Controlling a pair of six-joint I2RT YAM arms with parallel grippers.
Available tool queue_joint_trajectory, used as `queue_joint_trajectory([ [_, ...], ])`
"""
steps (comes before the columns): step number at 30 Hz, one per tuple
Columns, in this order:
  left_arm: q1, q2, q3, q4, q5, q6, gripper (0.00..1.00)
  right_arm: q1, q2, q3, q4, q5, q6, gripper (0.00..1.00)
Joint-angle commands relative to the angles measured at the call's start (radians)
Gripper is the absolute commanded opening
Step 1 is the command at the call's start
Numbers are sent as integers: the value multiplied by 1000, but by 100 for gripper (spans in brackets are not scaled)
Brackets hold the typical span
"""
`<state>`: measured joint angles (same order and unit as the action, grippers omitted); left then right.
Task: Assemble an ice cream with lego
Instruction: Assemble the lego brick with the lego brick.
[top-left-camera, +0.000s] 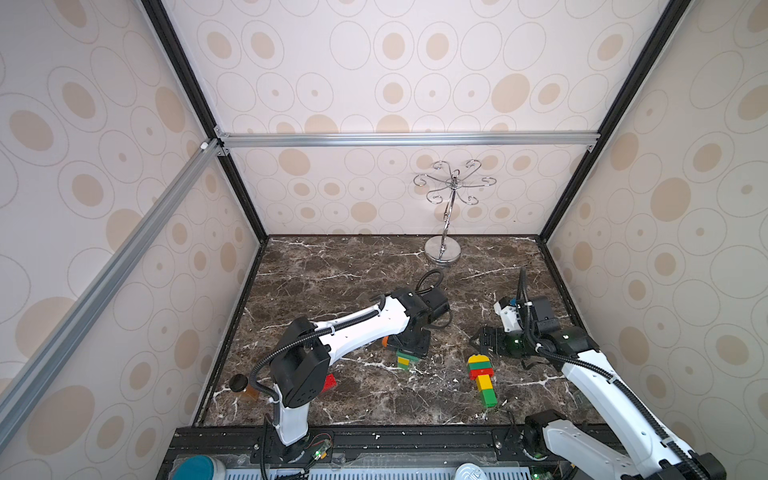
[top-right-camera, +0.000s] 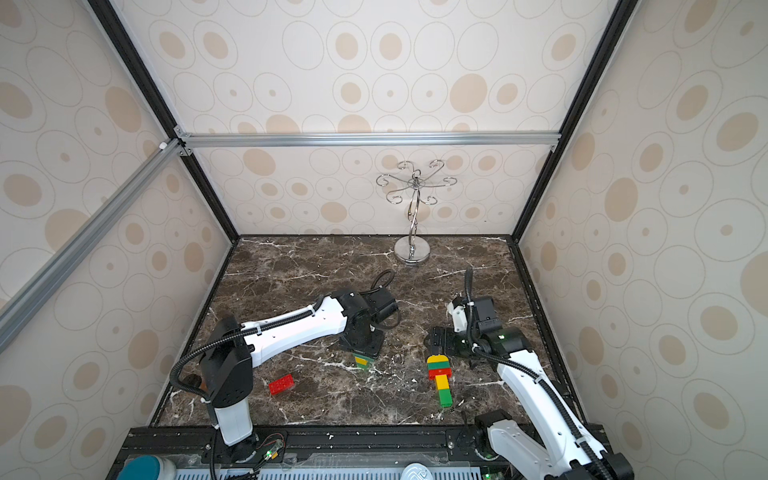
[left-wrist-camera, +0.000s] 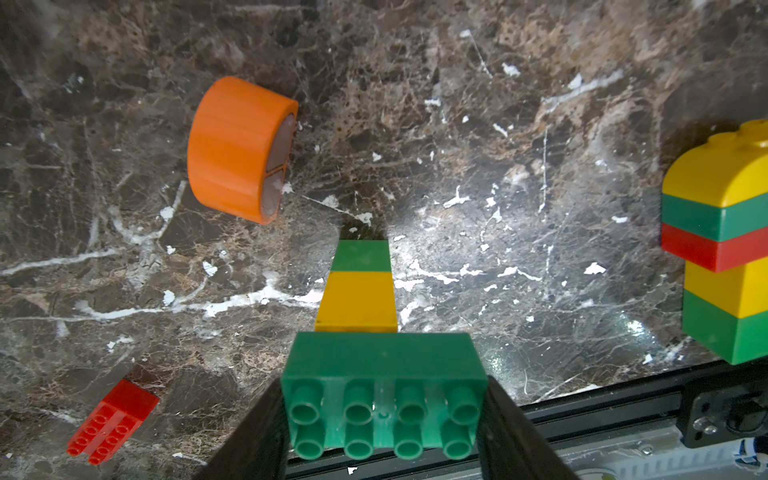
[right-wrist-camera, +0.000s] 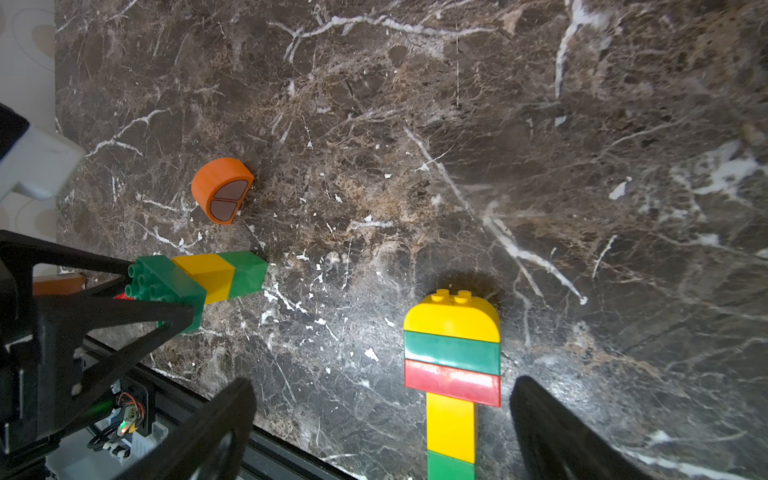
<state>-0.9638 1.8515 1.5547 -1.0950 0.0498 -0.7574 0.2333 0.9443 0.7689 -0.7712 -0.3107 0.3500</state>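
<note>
- Wallpaper (top-left-camera: 62, 208) with beige ovals covers the booth walls around you; a silver rail (top-left-camera: 104, 282) slants across the left wall.
- Your work surface is a brown marble-look tabletop (top-left-camera: 353, 274), veined white and flecked with pale chips, filling the lower middle of both top views.
- Lower left, a lone red brick (top-right-camera: 281, 384) lies flat on it.
- At centre, your left gripper (left-wrist-camera: 384, 399) has its fingers clamped on the green oblong brick (left-wrist-camera: 382, 361), which carries a yellow-and-green stem (left-wrist-camera: 357, 291) pointing at the marble. You cannot tell whether the stem touches it.
- Just beside that, the orange dome (right-wrist-camera: 222, 189) lies on its side, apart from the stem.
- At the back, right of centre, stands a silver hooked stand (top-left-camera: 446, 216).
- Lower right of centre, the built stack (top-left-camera: 482, 378) lies flat: yellow dome, green, red, yellow, green.
- Your right gripper (right-wrist-camera: 382, 384) sits near the stack's domed end, fingers spread wide, gripping nothing.
</note>
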Motion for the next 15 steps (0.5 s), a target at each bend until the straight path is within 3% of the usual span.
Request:
queue_joint_trajectory([
  [1, 8, -4, 47, -29, -30, 20, 26, -8, 2, -5, -17, 9, -8, 98],
  [15, 16, -40, 10, -24, 1, 14, 26, -8, 5, -5, -17, 11, -8, 99],
])
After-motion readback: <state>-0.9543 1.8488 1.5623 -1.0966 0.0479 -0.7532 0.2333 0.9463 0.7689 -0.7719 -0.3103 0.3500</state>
